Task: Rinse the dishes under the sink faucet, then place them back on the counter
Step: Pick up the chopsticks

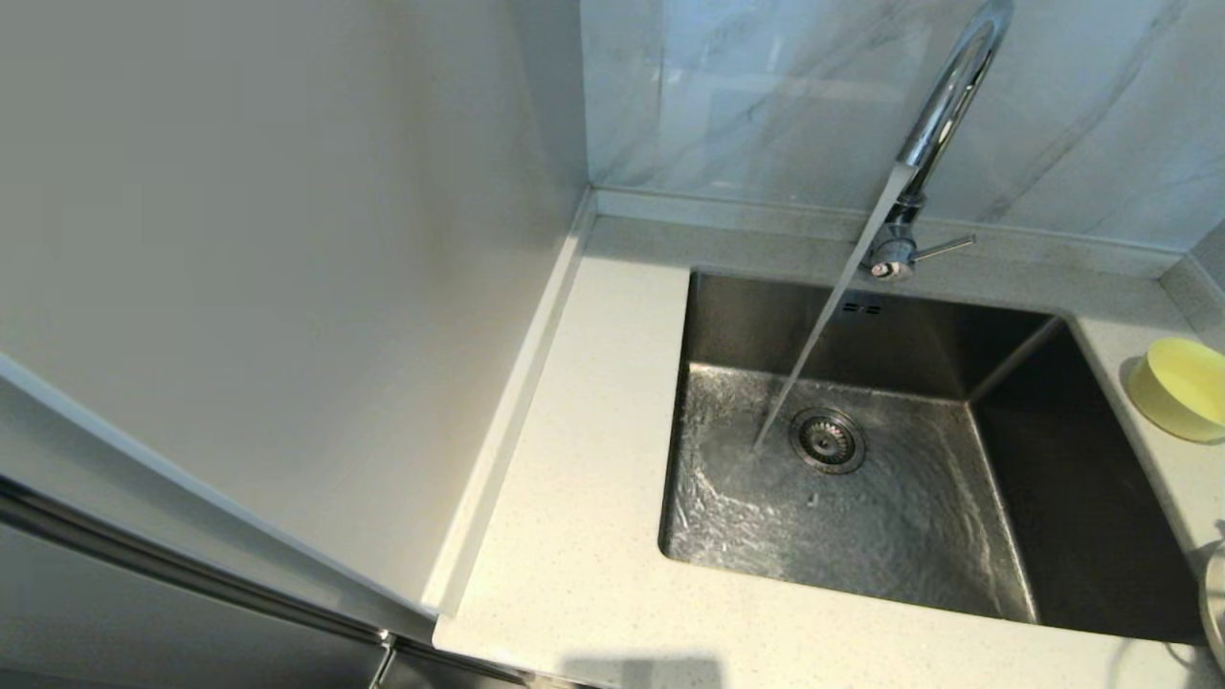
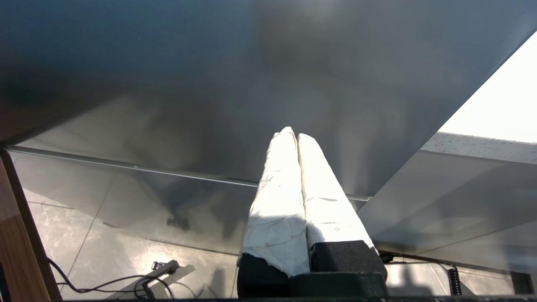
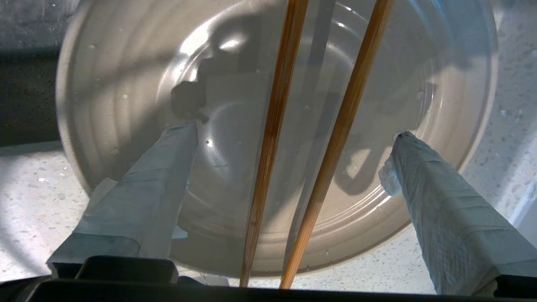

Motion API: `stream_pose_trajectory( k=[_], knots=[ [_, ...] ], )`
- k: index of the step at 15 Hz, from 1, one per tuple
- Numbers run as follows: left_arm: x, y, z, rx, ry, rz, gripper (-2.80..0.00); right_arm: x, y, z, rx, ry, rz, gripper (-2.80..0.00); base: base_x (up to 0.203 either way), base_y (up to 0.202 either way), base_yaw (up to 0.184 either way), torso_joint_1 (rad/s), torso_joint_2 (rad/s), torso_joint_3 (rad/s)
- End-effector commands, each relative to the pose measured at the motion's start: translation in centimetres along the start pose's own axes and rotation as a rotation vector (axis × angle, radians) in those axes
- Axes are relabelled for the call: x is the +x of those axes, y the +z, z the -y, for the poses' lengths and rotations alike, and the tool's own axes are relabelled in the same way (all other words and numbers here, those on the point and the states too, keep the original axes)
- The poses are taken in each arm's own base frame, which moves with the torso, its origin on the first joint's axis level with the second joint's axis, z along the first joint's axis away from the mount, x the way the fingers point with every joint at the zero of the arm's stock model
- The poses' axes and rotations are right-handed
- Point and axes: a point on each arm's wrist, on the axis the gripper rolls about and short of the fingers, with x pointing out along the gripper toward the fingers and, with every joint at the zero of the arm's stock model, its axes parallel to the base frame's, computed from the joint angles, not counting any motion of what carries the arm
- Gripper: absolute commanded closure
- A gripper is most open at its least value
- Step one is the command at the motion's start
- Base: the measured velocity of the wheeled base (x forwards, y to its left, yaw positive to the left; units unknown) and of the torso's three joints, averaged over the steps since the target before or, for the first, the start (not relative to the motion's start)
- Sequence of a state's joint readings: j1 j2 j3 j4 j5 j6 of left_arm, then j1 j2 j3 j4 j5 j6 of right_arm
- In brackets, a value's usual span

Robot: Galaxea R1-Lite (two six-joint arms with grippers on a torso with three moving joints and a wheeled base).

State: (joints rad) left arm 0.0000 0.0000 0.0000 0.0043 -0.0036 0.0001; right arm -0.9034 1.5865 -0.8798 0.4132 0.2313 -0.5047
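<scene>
Water runs from the chrome sink faucet [image 1: 943, 105] into the steel basin. The pale-yellow bowl [image 1: 1187, 388] sits on the counter [image 1: 574, 478] right of the sink. In the right wrist view the cream-white plate [image 3: 126, 84] lies on the speckled counter [image 3: 33, 197] with the two brown chopsticks [image 3: 272, 126] resting across it. My right gripper [image 3: 293, 131] hangs open just above the plate, one finger on each side of the chopsticks, touching neither. My left gripper [image 2: 295, 133] is shut and empty, parked beside a grey cabinet panel. Neither gripper shows in the head view.
The sink basin [image 1: 1053, 459] has a round drain [image 1: 828, 440] and a wet floor. A tall white panel [image 1: 287, 287] borders the counter on the left. A sliver of the plate's rim [image 1: 1215, 603] shows at the right edge. Marbled wall tiles stand behind the faucet.
</scene>
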Motion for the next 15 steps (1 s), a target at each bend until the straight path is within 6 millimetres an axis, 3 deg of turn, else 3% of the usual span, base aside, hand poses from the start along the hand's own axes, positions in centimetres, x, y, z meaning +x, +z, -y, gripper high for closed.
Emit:
stream_pose_trajectory(
  k=[1, 11, 12, 15],
  knots=[
    [0.00, 0.00, 0.00, 0.000, 0.001, 0.000, 0.00, 0.65, 0.06, 0.21, 0.002, 0.013, -0.019, -2.80, 0.000, 0.000, 0.000, 0.000, 0.00, 0.000],
    [0.00, 0.00, 0.00, 0.000, 0.000, 0.000, 0.00, 1.01, 0.04, 0.30, 0.013, 0.019, -0.033, -2.80, 0.000, 0.000, 0.000, 0.000, 0.00, 0.000],
    [0.00, 0.00, 0.00, 0.000, 0.001, 0.000, 0.00, 1.03, 0.01, 0.29, 0.014, 0.019, -0.034, 0.00, 0.000, 0.000, 0.000, 0.000, 0.00, 0.000],
    [0.00, 0.00, 0.00, 0.000, 0.000, 0.000, 0.00, 1.10, -0.02, 0.29, 0.015, 0.021, -0.037, 0.00, 0.000, 0.000, 0.000, 0.000, 0.00, 0.000]
  ],
)
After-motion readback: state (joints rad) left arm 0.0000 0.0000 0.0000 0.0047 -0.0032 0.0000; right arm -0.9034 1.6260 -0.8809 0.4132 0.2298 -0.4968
